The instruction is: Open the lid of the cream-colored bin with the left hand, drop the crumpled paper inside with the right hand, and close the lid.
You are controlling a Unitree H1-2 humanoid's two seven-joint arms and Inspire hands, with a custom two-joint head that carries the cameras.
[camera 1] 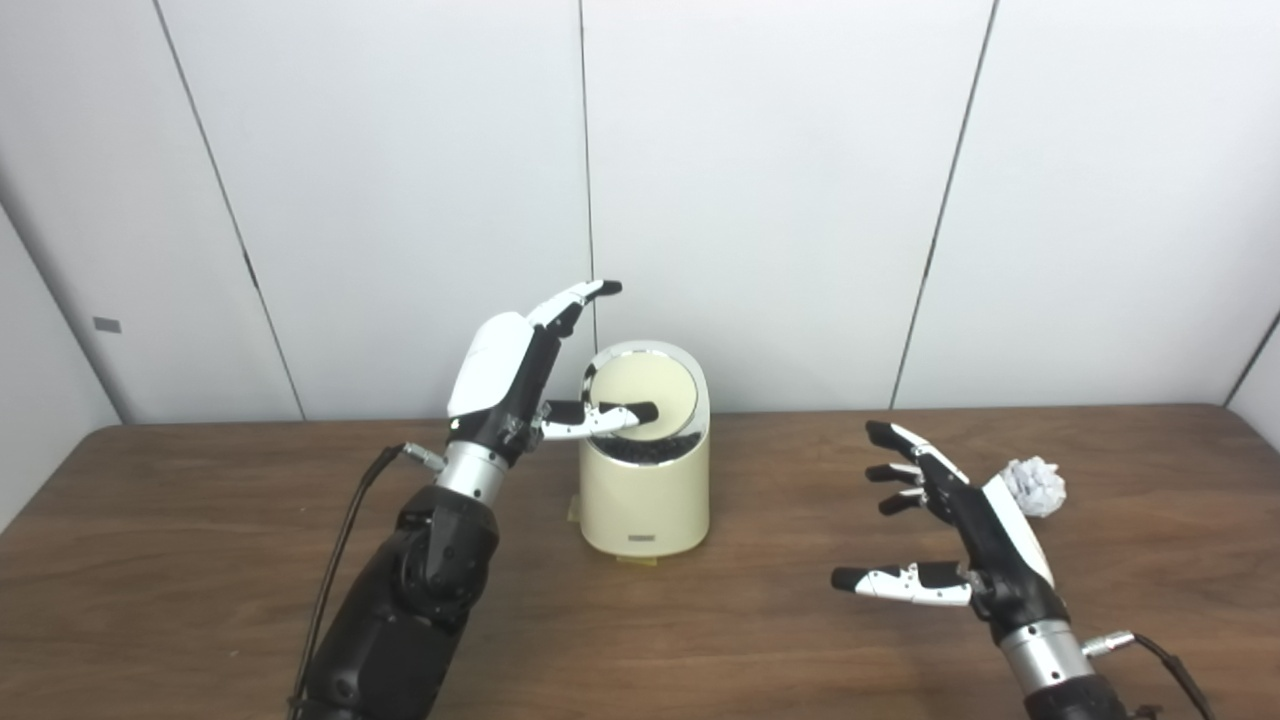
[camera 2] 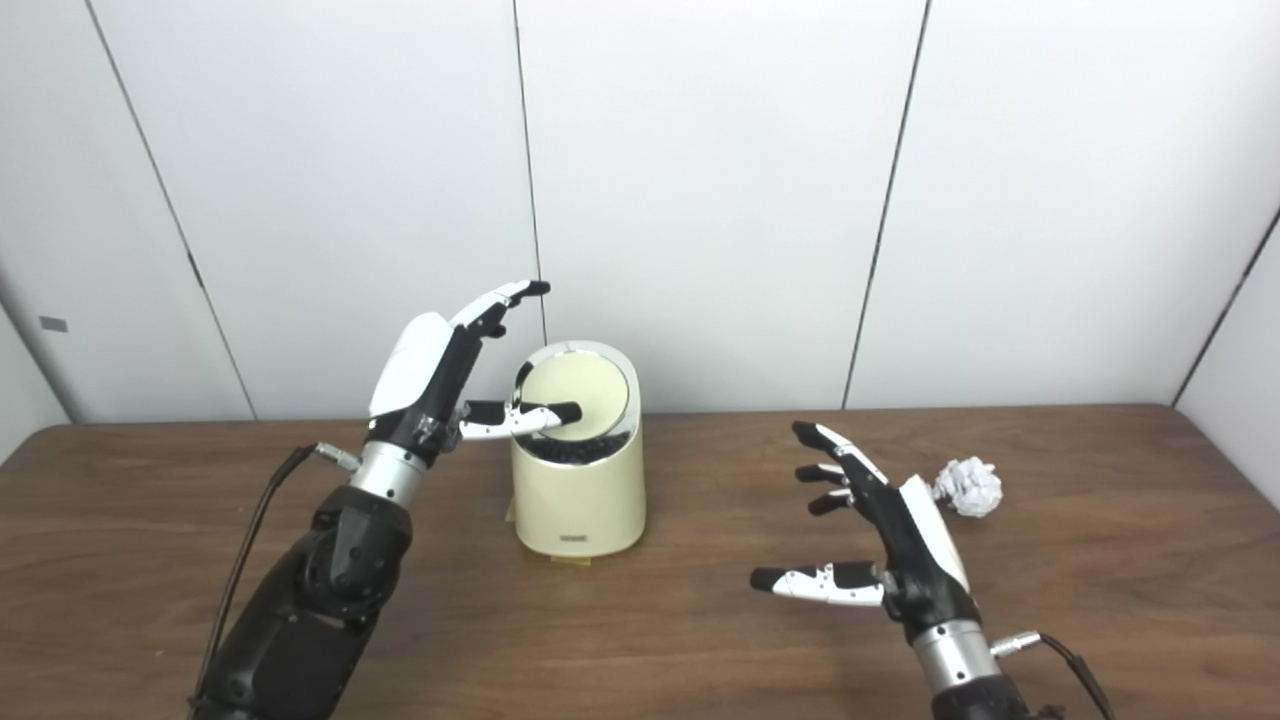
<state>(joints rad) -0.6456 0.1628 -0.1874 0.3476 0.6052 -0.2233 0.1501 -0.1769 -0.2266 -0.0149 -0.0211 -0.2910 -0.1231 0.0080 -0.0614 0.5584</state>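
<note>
Cream bin (camera 1: 645, 495) at frame centre on table (camera 1: 200, 560); small front label unreadable; lid (camera 1: 645, 390) tilted, dark contents below. Left hand (camera 1: 520, 385) open, thumb on lid. Right hand (camera 1: 950, 530) spread, empty; crumpled paper (camera 1: 1035, 486) just beyond it at right

- Table (camera 1: 200, 520): dark brown wood-grain top, spanning the full width of both views and running back to the wall.
- Wall (camera 1: 780, 200): flat white panels behind the table, divided by thin dark seams, one vertical and the others slanted.
- Small grey tag (camera 1: 106, 325): rectangular, fixed to the far-left wall panel, above table level.
- Yellowish pad (camera 2: 572, 558): a thin strip lying flat on the table, only its edge visible.
</note>
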